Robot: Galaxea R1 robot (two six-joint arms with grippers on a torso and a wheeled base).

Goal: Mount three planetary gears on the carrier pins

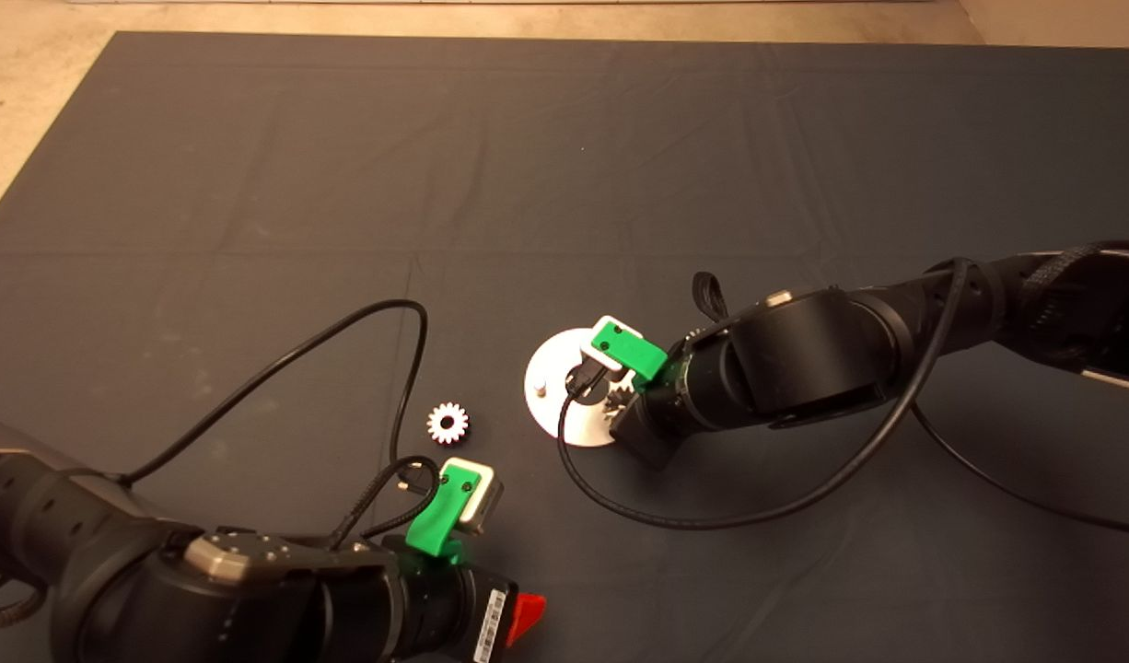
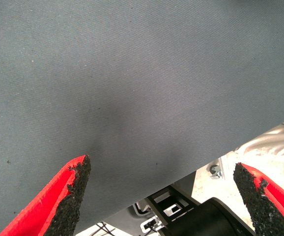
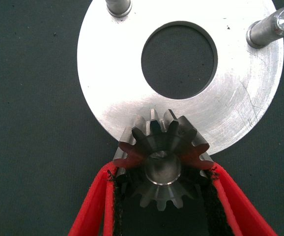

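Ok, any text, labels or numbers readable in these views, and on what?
None can be read.
White sticker on the left arm's wrist: a barcode with tiny print, too small to read.
Disc, pins and the gear held in the right gripper: no markings show.
Mat: plain.

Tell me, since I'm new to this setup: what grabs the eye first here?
The right tool, its fingers closed on a small gear, holds it over the edge of the silver disc near the mat's middle. Two bare pins stand on that disc. A second gear lies loose on the mat to the disc's left, near the open left tool.
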